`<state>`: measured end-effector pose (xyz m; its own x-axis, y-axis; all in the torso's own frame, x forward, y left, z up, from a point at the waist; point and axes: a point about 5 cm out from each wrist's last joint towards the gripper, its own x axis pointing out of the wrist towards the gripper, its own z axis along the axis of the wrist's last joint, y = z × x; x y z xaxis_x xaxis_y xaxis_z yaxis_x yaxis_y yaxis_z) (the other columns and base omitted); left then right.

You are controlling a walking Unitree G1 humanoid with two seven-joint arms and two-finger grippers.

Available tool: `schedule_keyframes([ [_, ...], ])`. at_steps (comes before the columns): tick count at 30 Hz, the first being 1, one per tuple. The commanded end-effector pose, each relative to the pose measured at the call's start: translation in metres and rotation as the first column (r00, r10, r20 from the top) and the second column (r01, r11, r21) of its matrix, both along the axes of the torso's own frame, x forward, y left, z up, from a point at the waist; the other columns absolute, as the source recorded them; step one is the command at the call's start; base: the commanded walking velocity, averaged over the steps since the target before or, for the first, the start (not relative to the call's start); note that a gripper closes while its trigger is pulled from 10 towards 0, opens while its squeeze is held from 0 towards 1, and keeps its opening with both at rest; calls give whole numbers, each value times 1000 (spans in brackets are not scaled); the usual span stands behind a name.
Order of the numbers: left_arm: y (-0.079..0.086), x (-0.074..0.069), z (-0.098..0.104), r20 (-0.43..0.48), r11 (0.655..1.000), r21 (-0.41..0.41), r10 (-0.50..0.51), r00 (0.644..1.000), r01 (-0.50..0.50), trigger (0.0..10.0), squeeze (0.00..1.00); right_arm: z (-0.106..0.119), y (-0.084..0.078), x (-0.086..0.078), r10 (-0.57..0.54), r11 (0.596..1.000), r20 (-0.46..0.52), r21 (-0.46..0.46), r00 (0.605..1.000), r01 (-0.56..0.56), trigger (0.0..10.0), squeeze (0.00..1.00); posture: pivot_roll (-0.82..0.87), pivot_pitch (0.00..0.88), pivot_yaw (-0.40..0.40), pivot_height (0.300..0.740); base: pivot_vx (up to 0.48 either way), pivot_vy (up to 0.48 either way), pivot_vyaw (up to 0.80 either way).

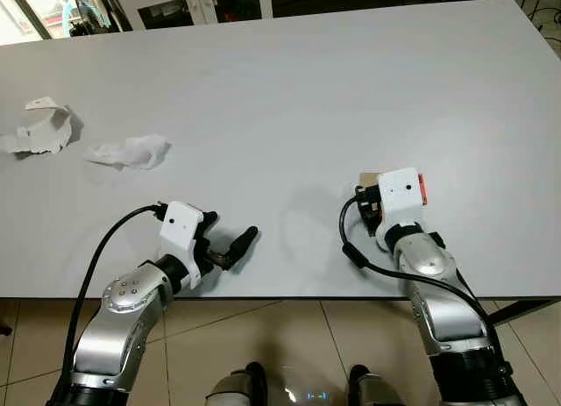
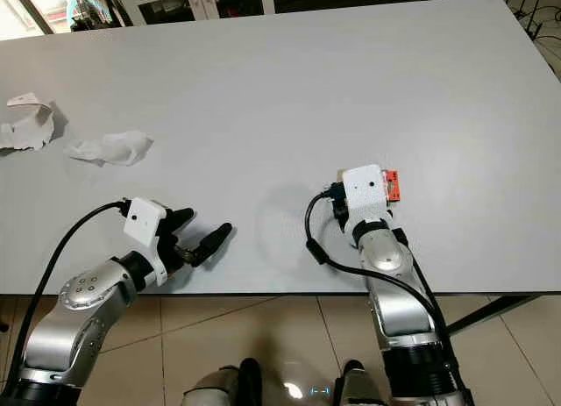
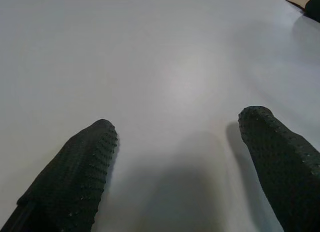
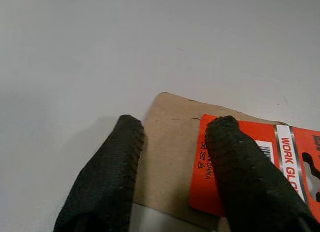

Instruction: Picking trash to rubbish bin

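Note:
A crumpled white tissue (image 1: 131, 152) and a torn white paper scrap (image 1: 39, 130) lie at the table's left. A brown cardboard tag (image 4: 170, 142) with an orange "WORK GLO" label (image 4: 292, 162) lies flat near the front right. My right gripper (image 4: 176, 124) hovers just over it, open, with one finger at the card's edge and the other above the orange label. My left gripper (image 1: 230, 233) stands open low over bare table near the front edge, well short of the tissue, nothing between its fingers (image 3: 82, 167).
The white table (image 1: 307, 90) stretches wide ahead, its front edge just under my forearms. Tiled floor (image 1: 289, 336) shows below. White cabinets (image 1: 175, 7) with dark panes line the far side behind the table.

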<state>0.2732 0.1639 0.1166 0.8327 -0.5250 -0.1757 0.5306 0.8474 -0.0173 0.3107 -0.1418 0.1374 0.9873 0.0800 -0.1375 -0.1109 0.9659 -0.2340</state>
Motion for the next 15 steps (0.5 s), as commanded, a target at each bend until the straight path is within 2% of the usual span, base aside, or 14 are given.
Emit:
schedule_keyframes([
  [1,1,-2,1,-2,1000,15,-13,1000,13,10000,0,-33,-13,-9,-72,997,-167,-15,983,70,0,0,31,247,146,740,0,0,0],
  [11,0,-3,0,-10,1000,13,-12,1000,12,10000,0,-32,-13,-8,-77,997,-166,-8,983,76,0,0,31,246,145,740,0,0,0],
  [15,0,-3,-1,-12,1000,14,-8,1000,8,10000,0,-22,-13,-6,-81,997,-111,-22,991,79,0,0,31,246,140,740,0,0,0],
])
